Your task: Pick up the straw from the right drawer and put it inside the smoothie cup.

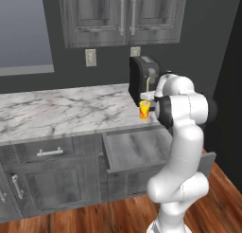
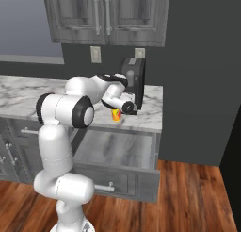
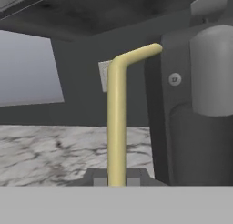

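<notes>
We hold the straw (image 3: 116,127) upright in our clamped gripper (image 3: 116,178), directly above the smoothie cup (image 1: 144,109) near the worktop's front right corner.

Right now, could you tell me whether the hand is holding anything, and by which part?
Yes: the hand holds the straw by its straight lower end, with the bent end pointing away from the fingers.
</notes>
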